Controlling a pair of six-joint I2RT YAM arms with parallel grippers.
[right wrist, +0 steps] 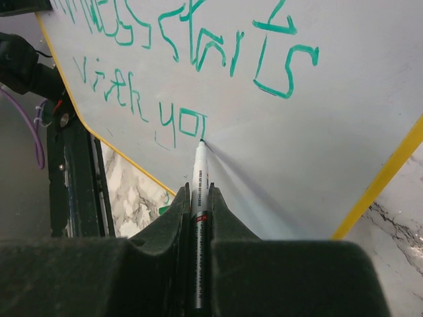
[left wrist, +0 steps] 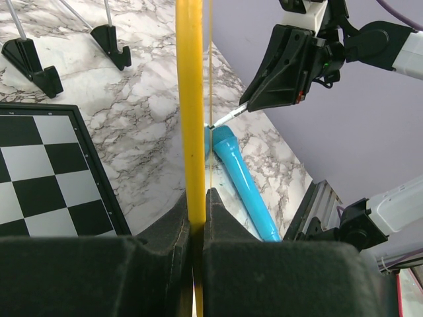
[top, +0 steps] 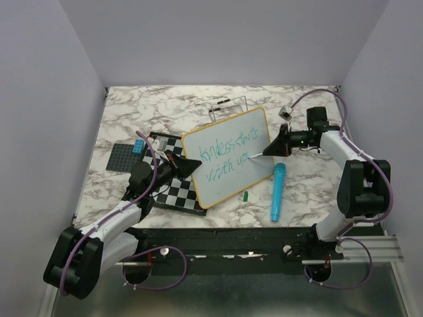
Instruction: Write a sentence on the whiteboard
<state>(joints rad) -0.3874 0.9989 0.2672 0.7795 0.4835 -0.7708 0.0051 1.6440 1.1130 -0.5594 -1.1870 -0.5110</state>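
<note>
- The marble table (top: 132, 109) carries everything, and the two arms reach in from its near edge.
- The whiteboard (top: 225, 188) stands tilted near the middle of the table, just beside a checkered board (top: 173, 193) that lies flat to its left. Its face is turned toward the right arm.
- The left gripper (top: 188, 165) is clamped on the whiteboard's yellow left edge, jaws pressed onto the thin frame to steady it. From its wrist, the frame runs straight up out of the pinch.
- The right gripper (top: 269, 150) is clamped on a marker (right wrist: 199, 173). The barrel sits tight between the jaws and the tip pokes out ahead.
- A blue tube (top: 277, 191) lies on the table just right of the board's near corner.
- A small green cap (top: 245, 196) lies just beside the board's lower edge.
- The sentence (top: 225, 153) runs across the board's face in two green lines: "kindess starts" above, "with yo" below, plus one stroke of a last letter.
- The marker tip touches the board at the foot of that stroke, so I'd say the writing is in its closing step, with the final letter half made.
- Next, I reckon, the tip must sweep across and up to close the "u" with light, even pressure against a firm left grip. Then it should lift clear without smearing the wet ink.
</note>
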